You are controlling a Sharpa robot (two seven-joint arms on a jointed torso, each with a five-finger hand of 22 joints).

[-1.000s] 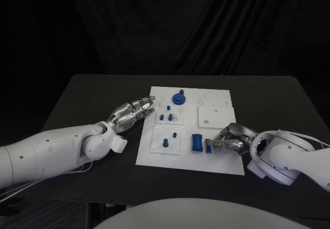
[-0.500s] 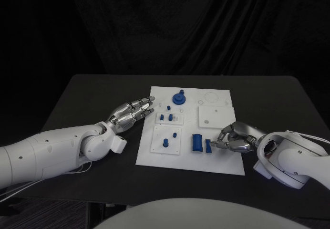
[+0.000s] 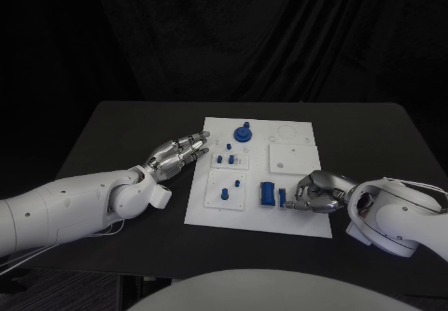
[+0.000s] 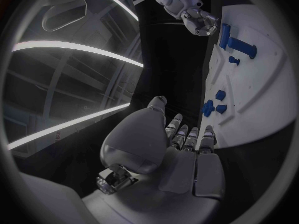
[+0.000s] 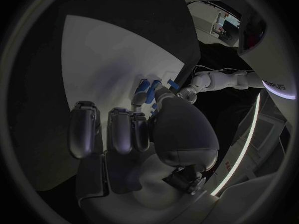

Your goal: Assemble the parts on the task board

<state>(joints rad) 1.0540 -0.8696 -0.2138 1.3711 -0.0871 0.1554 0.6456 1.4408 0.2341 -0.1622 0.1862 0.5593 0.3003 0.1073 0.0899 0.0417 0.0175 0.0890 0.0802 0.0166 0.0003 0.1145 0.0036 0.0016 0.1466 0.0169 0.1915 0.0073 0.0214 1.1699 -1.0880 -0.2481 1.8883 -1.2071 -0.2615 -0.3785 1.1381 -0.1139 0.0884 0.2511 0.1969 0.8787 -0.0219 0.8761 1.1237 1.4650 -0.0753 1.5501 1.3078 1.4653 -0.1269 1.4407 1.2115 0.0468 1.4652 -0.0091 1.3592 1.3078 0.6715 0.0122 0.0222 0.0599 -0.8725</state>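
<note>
The white task board (image 3: pixel 303 220) lies in the middle of the black table. A blue block (image 3: pixel 268 194) and a smaller blue part (image 3: pixel 283 197) lie side by side near the board's front right. My right hand (image 3: pixel 316 193) sits just right of them with its fingers curled, and its fingertips (image 3: pixel 292 205) reach the smaller part. In the right wrist view the thumb (image 5: pixel 163 92) lies against these blue parts (image 5: pixel 144 87); a grip is not plain. My left hand (image 3: pixel 177 154) hovers open beside the board's left edge, fingers stretched out and holding nothing.
A round blue part with a peg (image 3: pixel 243 134) stands at the board's far side. Small blue parts (image 3: pixel 225 158) and blue pegs (image 3: pixel 225 193) sit in white blocks on the left half. A bare white square block (image 3: pixel 294 157) lies on the right.
My right hand has turned and slid slightly toward the board's front edge, fingertips staying at the smaller blue part. The left hand and the parts have not moved.
</note>
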